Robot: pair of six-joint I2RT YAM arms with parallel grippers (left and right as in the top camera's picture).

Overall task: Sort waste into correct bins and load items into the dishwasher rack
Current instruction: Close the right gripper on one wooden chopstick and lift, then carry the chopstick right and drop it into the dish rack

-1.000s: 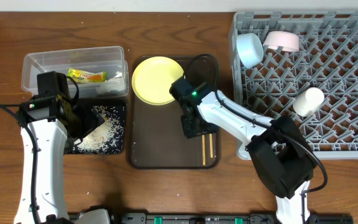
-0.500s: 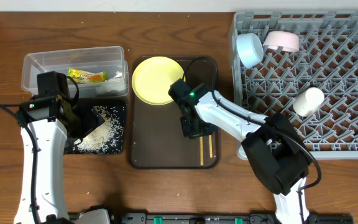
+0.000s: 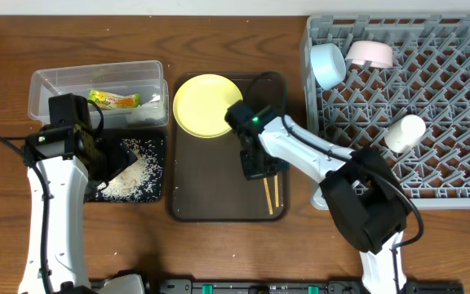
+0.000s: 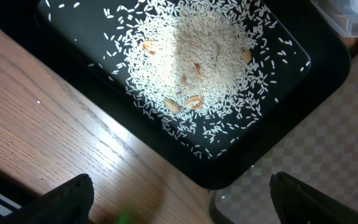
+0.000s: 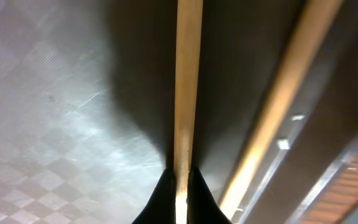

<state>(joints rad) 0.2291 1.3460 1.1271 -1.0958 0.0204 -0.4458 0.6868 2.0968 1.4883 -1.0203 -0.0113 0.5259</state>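
Two fingertips of the right end effector (image 5: 180,182) close narrowly on one chopstick (image 5: 188,74), pinching its sides near the middle. The second stick (image 5: 284,106) lies loose just beside it, and both sit toward the right side of the brown tray (image 3: 210,196). Light, stiff and smooth, the chopstick will probably pivot in so thin a pinch, so this hold near its middle seems safer. Left of that tray, the left end effector (image 4: 180,186) hangs wide and empty over rice (image 4: 204,62) in the black bin (image 4: 241,168).
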